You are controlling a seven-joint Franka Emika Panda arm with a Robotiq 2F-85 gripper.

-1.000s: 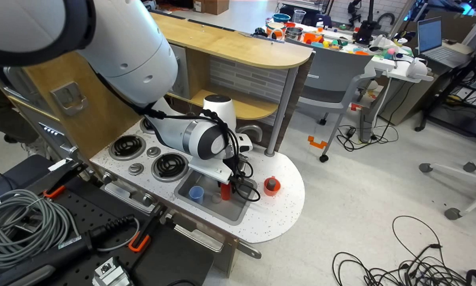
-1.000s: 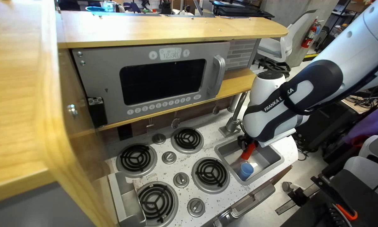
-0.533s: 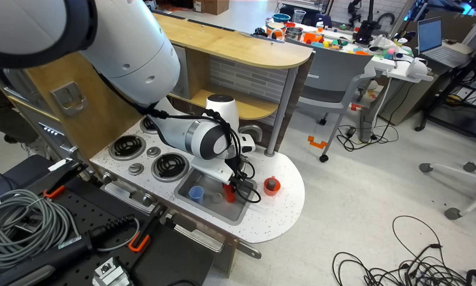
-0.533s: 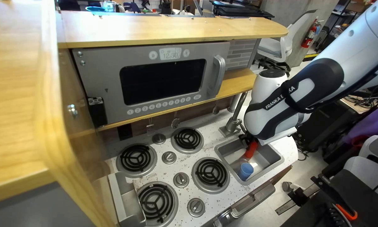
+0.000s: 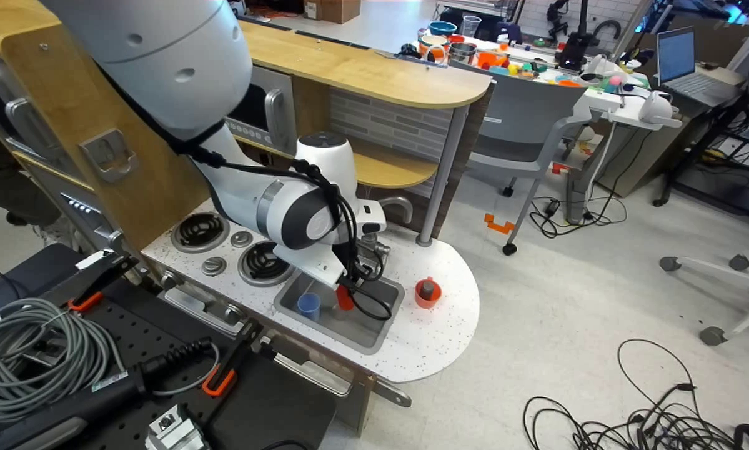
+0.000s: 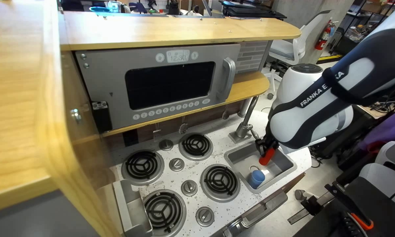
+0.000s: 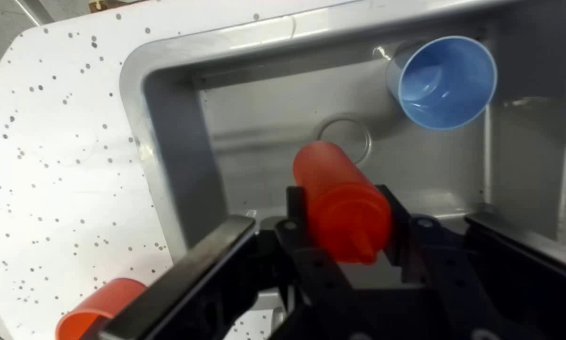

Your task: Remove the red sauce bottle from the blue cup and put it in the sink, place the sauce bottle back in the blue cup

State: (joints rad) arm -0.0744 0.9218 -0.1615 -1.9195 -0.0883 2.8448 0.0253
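currently, the gripper [image 7: 341,200] is clamping the tilted bottle [image 7: 342,208] near the centre of the wrist view, over the floor of the sink [image 7: 254,113]; the cup [image 7: 445,85] is standing in the sink, upper right of that view.

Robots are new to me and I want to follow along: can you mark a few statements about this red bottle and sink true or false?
The blue cup stands in the sink. True.
The blue cup is upside down. False: it opens upward.
The jaws are closed on the red bottle. True.
The bottle is in the blue cup. False: the jaws hold it outside the cup.
A red container sits on the white countertop. True.
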